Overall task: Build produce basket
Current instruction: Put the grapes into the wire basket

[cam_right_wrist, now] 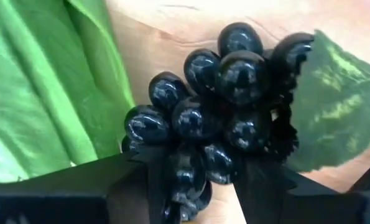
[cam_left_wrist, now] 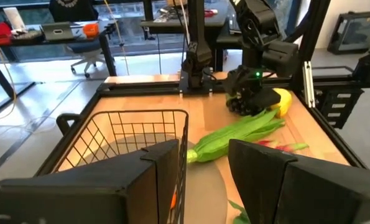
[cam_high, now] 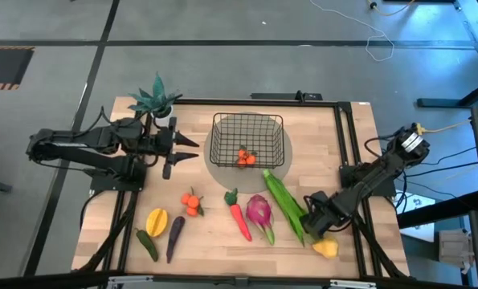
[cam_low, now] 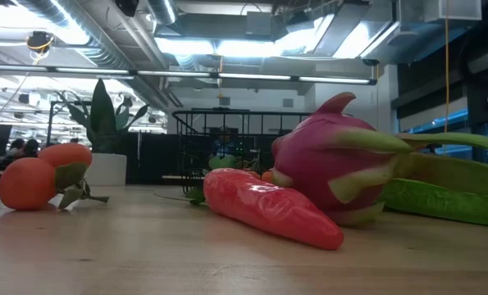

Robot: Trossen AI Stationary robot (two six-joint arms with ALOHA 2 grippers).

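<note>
My right gripper (cam_high: pixel 313 217) is at the table's near right, part open around the bunch of black grapes (cam_right_wrist: pixel 222 106), beside the long green corn husk (cam_high: pixel 285 205). My left gripper (cam_high: pixel 186 148) is open and empty, level, just left of the black wire basket (cam_high: pixel 247 128), which stands on a grey round mat and holds a cluster of small oranges. On the table lie the oranges (cam_high: pixel 192 202), mango (cam_high: pixel 156 221), pepper (cam_high: pixel 147 243), eggplant (cam_high: pixel 175 237), carrot (cam_high: pixel 239 217), dragon fruit (cam_high: pixel 259 215) and pear (cam_high: pixel 325 247). My right gripper has the grape bunch between its two open fingers, on opposite sides of the bunch's near end (cam_right_wrist: pixel 194 177). The fingers point nearly straight down at the table's right side. The bunch sits low beside the corn husk (cam_left_wrist: pixel 244 106); whether it is clear of the table I cannot tell.
A teal potted plant (cam_high: pixel 154 100) stands at the far left, behind my left arm. The grey mat (cam_high: pixel 222 172) lies under the basket. A black frame rail (cam_high: pixel 347 136) runs along the table's right side. Bare wood lies between the basket and the produce row.
</note>
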